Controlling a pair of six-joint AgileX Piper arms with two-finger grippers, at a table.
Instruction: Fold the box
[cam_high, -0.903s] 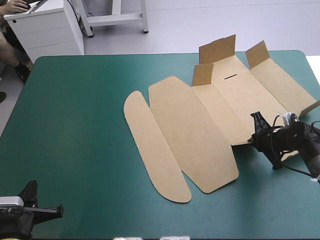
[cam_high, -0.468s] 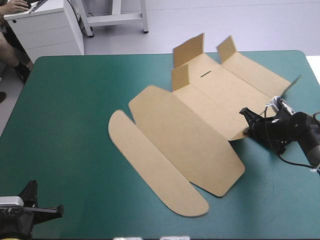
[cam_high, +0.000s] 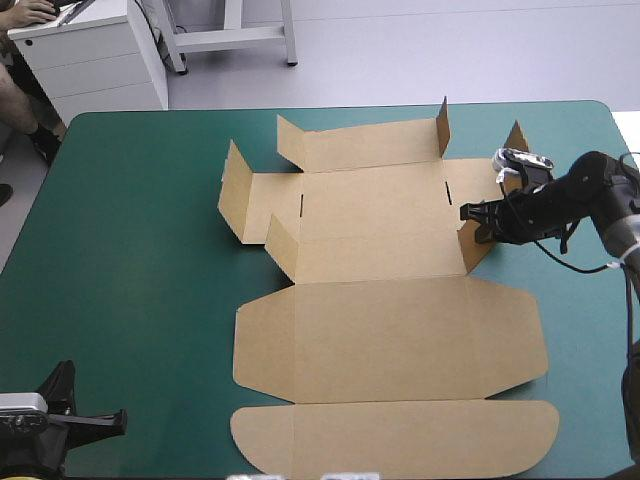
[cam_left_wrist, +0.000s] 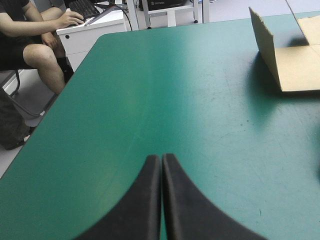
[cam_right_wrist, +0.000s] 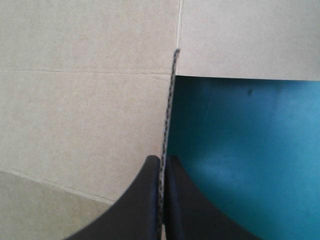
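Our right gripper (cam_right_wrist: 161, 159) has its black fingers (cam_right_wrist: 142, 200) all but closed, pinching a thin edge of brown board that runs straight out from between the tips. That edge belongs to a small raised flap (cam_high: 475, 255) at the three o'clock end of the box (cam_high: 390, 330), taking twelve o'clock as the table's far edge. In the right wrist view, flat brown panels of the box (cam_right_wrist: 75, 100) lie to one side of the pinched edge, and the bare teal-green cover (cam_right_wrist: 240, 150) lies to the other.

From above, we see the right gripper (cam_high: 470, 213) reaching in from three o'clock. The box is spread open across the middle and right of the table. Its base panel sits toward twelve o'clock, with short flaps standing up at its nine and three o'clock ends. The broad lid panel and a rounded tuck strip (cam_high: 395, 438) lie flat toward six o'clock, the strip close to the near edge.

Our left gripper (cam_left_wrist: 161, 157) is pressed closed on nothing, its two fingers meeting in one point. It hovers over bare cover near the seven o'clock corner, well apart from the box. Ahead of it, one upright flap (cam_left_wrist: 265, 45) and a flat panel show far off.
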